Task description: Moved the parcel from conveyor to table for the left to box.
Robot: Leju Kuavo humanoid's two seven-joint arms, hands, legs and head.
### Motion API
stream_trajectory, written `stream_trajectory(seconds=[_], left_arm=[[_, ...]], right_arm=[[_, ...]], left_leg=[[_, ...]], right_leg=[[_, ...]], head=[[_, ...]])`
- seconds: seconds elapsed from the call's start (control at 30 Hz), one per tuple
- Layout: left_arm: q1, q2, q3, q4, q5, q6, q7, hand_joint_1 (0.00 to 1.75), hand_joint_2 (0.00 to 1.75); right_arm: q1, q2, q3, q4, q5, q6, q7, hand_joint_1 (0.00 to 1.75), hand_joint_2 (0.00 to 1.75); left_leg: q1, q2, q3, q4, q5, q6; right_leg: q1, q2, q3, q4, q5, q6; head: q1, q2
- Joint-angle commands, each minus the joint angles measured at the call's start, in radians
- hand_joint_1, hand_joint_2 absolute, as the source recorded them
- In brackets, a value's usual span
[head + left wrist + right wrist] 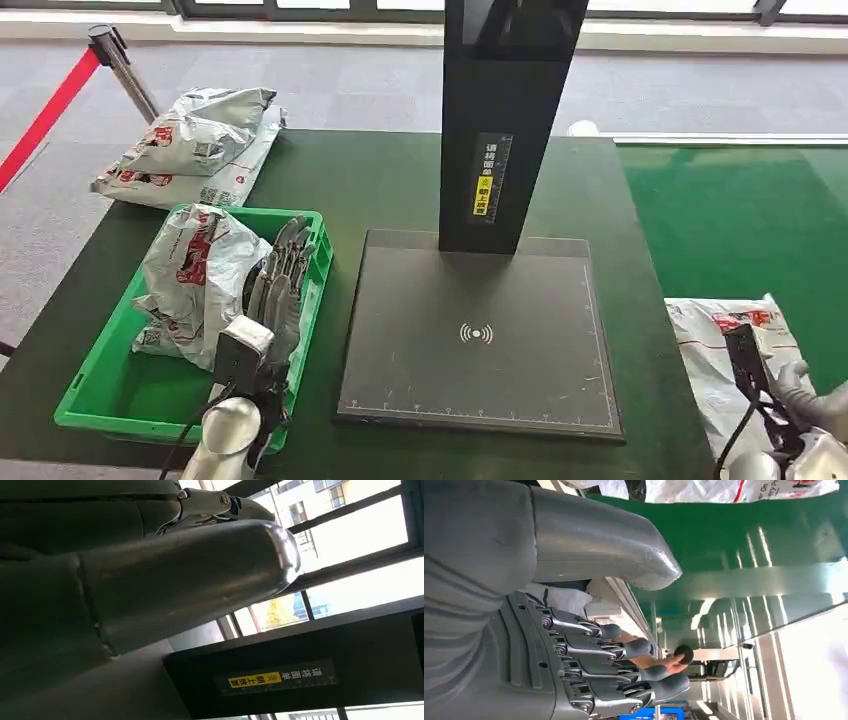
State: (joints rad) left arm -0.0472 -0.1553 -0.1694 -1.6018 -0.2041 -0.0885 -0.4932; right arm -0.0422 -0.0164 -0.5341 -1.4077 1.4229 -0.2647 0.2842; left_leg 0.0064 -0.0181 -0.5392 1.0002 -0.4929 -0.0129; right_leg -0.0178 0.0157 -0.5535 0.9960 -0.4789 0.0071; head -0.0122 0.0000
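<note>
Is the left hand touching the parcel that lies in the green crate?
Cannot tell. In the head view the left hand stands over the green crate right beside the parcel, overlapping its edge, with no clear gap or contact.

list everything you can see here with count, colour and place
green plastic crate: one, green, near left part of the dark table, holding one parcel
white plastic mailer parcel with red print: one, in the crate, beside the left robot hand
white mailer parcels: a pile, count unclear, far left of the table
white mailer parcel on the green conveyor: one, right, near the right robot hand
black scanner pad with upright post: one, table centre
dark table: one
red barrier belt on a post: one, far left floor
left robot hand: fingers spread over the crate
right robot hand: empty, fingers apart, over the conveyor
</note>
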Motion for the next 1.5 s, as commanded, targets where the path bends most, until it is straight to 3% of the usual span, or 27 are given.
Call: stream_trajectory(seconds=[0.03,0.27,0.33,0.43,0.57,0.67,0.87,1.1,1.13,1.17,1.2,1.23,1.3,1.33,1.5], left_arm=[[-0.038,-0.014,0.025,0.048,-0.009,-0.018,0.010,0.00,0.00],[-0.040,-0.016,0.025,0.051,-0.009,-0.019,0.010,0.00,0.00],[-0.054,-0.017,0.021,0.070,-0.012,-0.032,0.017,0.00,0.00],[-0.087,-0.014,0.014,0.105,-0.011,-0.038,0.022,0.00,0.00],[-0.099,-0.002,0.008,0.120,0.000,-0.042,0.028,0.00,0.00],[-0.108,0.002,-0.002,0.126,0.003,-0.045,0.030,0.00,0.00],[-0.103,0.005,-0.013,0.127,0.008,-0.047,0.033,0.00,0.00],[-0.070,0.015,-0.001,0.083,0.018,-0.028,0.048,0.00,0.00],[-0.062,0.020,0.001,0.078,0.020,-0.023,0.050,0.00,0.00],[-0.054,0.026,0.002,0.072,0.022,-0.020,0.049,0.00,0.00],[-0.034,0.033,0.007,0.060,0.025,-0.015,0.046,0.00,1.75],[-0.020,0.039,0.008,0.056,0.027,-0.011,0.042,0.00,1.75],[-0.010,0.052,0.012,0.065,0.038,0.002,0.023,0.00,1.75],[-0.011,0.053,0.012,0.065,0.040,0.003,0.021,0.00,1.75],[-0.018,0.052,0.008,0.062,0.043,0.005,0.023,0.00,1.75]], right_arm=[[0.036,0.044,-0.092,-0.082,0.016,0.040,0.029,0.00,1.75],[0.046,0.042,-0.102,-0.081,0.012,0.040,0.027,0.00,1.75],[0.068,0.019,-0.124,-0.037,0.029,0.182,0.081,0.00,1.75],[0.043,-0.018,-0.160,0.136,0.035,0.286,0.047,0.00,1.75],[-0.071,-0.095,-0.166,0.521,0.001,0.242,-0.005,0.00,1.75],[-0.094,-0.107,-0.168,0.668,-0.005,0.227,-0.032,0.00,1.75],[-0.084,-0.109,-0.161,0.708,0.019,0.224,-0.037,0.00,1.75],[-0.165,-0.119,-0.092,0.793,0.059,0.169,-0.035,0.00,1.75],[-0.176,-0.114,-0.067,0.790,0.077,0.108,-0.041,0.17,1.75],[-0.192,-0.105,-0.057,0.787,0.080,0.070,-0.050,1.75,1.75],[-0.205,-0.085,-0.039,0.763,0.081,0.018,-0.070,1.75,1.75],[-0.210,-0.069,-0.023,0.746,0.083,0.007,-0.077,1.75,1.75],[-0.209,-0.007,0.012,0.650,0.012,-0.089,-0.188,1.75,1.75],[-0.209,0.011,0.029,0.619,-0.031,-0.078,-0.215,1.75,1.75],[-0.189,0.004,0.067,0.588,-0.068,-0.058,-0.197,1.75,1.75]], left_leg=[[0.000,-0.001,-0.001,0.000,0.001,0.000],[0.001,-0.001,-0.001,-0.001,0.002,0.000],[0.001,0.001,-0.001,0.000,0.001,0.000],[0.001,-0.003,-0.001,-0.001,0.002,0.000],[0.002,0.000,0.000,-0.002,0.003,0.001],[0.003,0.004,0.000,-0.004,0.004,0.001],[0.002,-0.001,-0.001,-0.001,0.002,0.001],[0.002,0.006,-0.001,0.000,0.002,0.001],[0.003,0.007,0.000,0.001,0.002,0.001],[0.003,0.009,-0.001,0.000,0.003,0.002],[0.004,0.010,0.000,0.001,0.002,0.002],[0.003,0.011,-0.001,0.000,0.003,0.002],[0.003,0.012,-0.006,0.001,0.001,0.002],[0.002,0.015,-0.011,0.001,0.003,0.002],[0.002,0.013,-0.011,0.001,0.003,0.003]], right_leg=[[0.001,-0.003,-0.001,0.000,0.001,-0.001],[0.002,-0.005,0.000,-0.002,0.002,-0.002],[0.001,-0.002,0.000,-0.001,0.001,-0.001],[0.002,-0.006,0.001,-0.003,0.001,-0.001],[0.002,-0.003,0.002,-0.005,0.003,0.000],[0.003,0.000,0.002,-0.008,0.006,0.000],[0.002,-0.003,0.001,-0.003,0.002,0.000],[0.004,0.004,0.000,-0.003,0.004,0.001],[0.004,0.005,0.001,-0.003,0.004,0.002],[0.004,0.006,0.000,-0.004,0.006,0.002],[0.004,0.008,0.001,-0.004,0.006,0.004],[0.003,0.008,0.000,-0.005,0.008,0.004],[0.002,0.010,0.004,-0.004,0.007,0.006],[0.002,0.013,0.000,-0.005,0.010,0.005],[0.002,0.010,-0.001,-0.004,0.009,0.004]], head=[[0.000,0.000],[0.000,0.000],[0.000,0.000],[0.000,0.000],[0.000,0.000],[0.000,0.000],[0.000,0.000],[0.000,0.000],[0.000,0.000],[0.000,0.000],[0.000,0.000],[0.000,0.000],[0.000,0.000],[0.000,0.000],[0.000,0.000]])
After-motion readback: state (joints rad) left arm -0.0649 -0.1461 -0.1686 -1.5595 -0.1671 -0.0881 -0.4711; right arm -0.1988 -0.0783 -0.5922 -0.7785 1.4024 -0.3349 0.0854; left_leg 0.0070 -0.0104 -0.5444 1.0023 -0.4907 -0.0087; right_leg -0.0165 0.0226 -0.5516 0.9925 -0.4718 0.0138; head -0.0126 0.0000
